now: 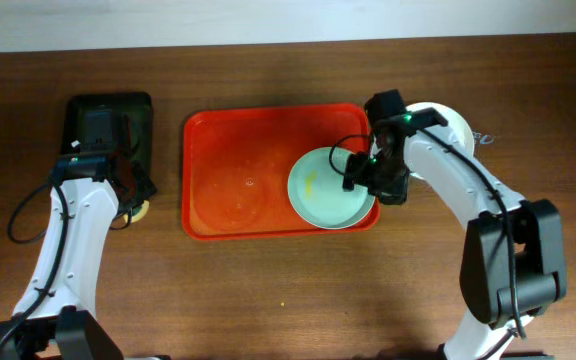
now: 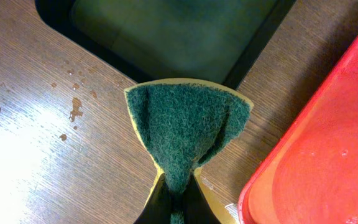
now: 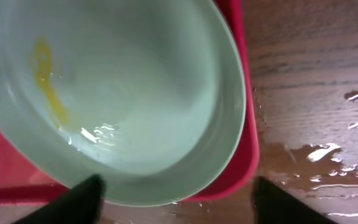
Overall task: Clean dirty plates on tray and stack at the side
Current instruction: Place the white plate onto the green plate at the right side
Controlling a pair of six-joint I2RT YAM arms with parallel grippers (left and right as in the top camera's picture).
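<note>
A pale mint plate (image 1: 323, 190) with a yellow smear lies in the right end of the red-orange tray (image 1: 238, 140). It fills the right wrist view (image 3: 135, 93). My right gripper (image 1: 368, 185) is open, its fingers (image 3: 176, 202) spread either side of the plate's rim at the tray's corner (image 3: 244, 168). My left gripper (image 1: 128, 190) is shut on a green-and-yellow sponge (image 2: 188, 124) just left of the tray (image 2: 328, 155). A white plate (image 1: 460, 125) sits right of the tray, partly hidden by my right arm. A third plate is not in view.
A black tray (image 1: 108, 115) stands at the far left, also in the left wrist view (image 2: 179, 31). Water drops lie on the wood by the sponge (image 2: 73, 115) and right of the red tray (image 3: 316, 162). The tray's left half looks wet.
</note>
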